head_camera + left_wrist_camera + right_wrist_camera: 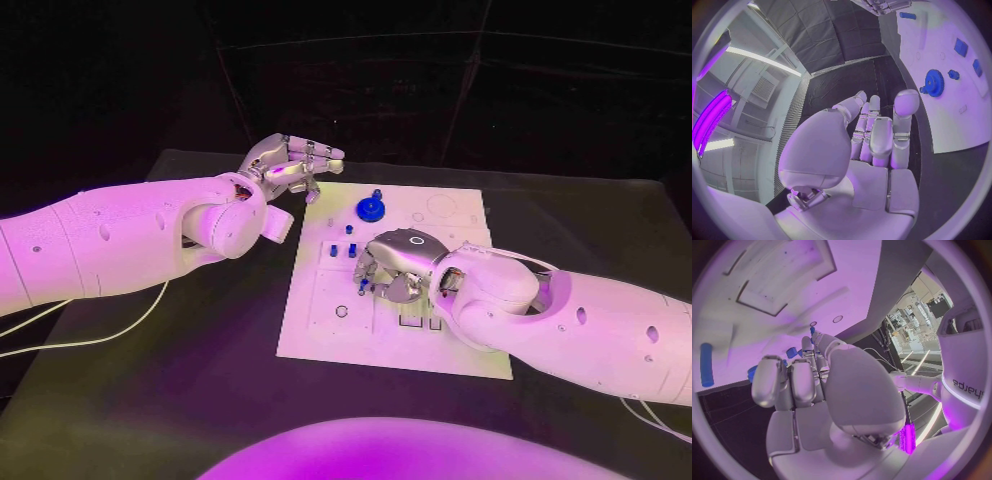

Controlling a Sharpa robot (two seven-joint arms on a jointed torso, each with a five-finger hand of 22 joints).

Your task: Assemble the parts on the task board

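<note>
Right hand (392,268), fingers curled (contents unclear), sits over the small blue parts (340,250) mid-board, nearer than left hand (293,163).

Flat white rectangular task board (325,335) lying mid-table on the black table (173,400). Round blue toothed gear part (371,208) standing on the board near its far edge. Small blue peg parts (340,250) nearer the board's centre. Silver left hand (289,165) over the board's far left corner. Silver right hand (392,265) over the board's centre, beside the pegs.
</note>
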